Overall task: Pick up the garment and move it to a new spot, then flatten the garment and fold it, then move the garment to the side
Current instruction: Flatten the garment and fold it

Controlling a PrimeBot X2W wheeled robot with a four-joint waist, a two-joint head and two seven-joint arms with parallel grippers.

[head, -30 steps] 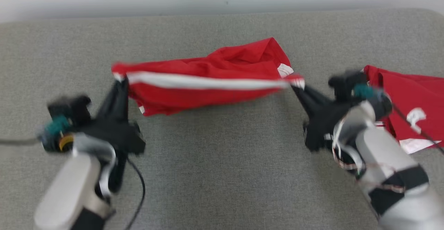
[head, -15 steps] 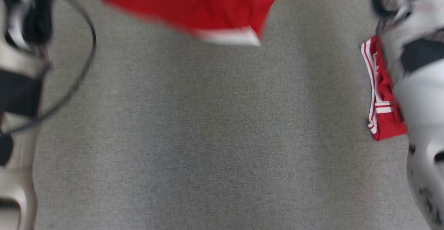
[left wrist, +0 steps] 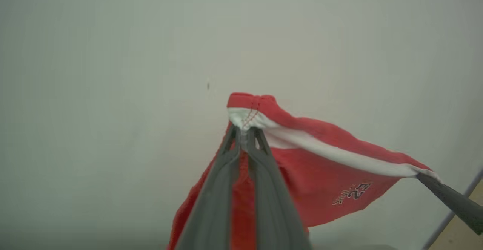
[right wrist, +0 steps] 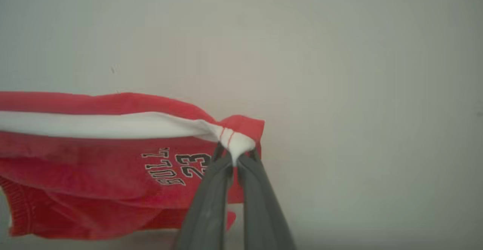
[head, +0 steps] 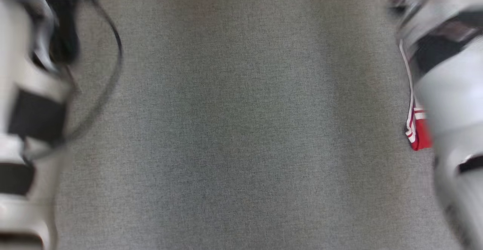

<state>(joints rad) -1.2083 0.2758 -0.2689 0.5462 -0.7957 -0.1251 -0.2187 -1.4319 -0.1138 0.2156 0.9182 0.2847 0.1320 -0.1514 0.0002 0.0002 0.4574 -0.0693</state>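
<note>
Left gripper [left wrist: 245,137] is clamped narrow on one corner of the garment [left wrist: 324,178], with the white band [left wrist: 339,154] bunched right at my tips. Right gripper [right wrist: 234,158] is clamped the same way on the other corner of that band. The garment hangs strung between my two grippers. The band is taut tip to tip and the red body sags loose below it, print "23" facing me. Both tips are up in the air in front of a pale wall [left wrist: 113,54].

The head view is blurred. It looks down on the grey surface [head: 241,137], left forearm [head: 26,91] and right forearm [head: 453,103] at its edges. A second garment [head: 417,137] lies on the surface just beside my right forearm, partly hidden by it.

My guess at the step: carrying to the new spot, laydown not yet done.

Risks:
- Both pinches hold only a small seam corner. If I spread my grippers further, one corner could slip out and the garment would swing from a single tip.
- The loose body below my tips could touch down first and fold under, so it lands bunched rather than flat.
- If I lower too far toward my right, it could land on the second garment and tangle.
- With the head view blurred, the landing spot is hard to judge.
</note>
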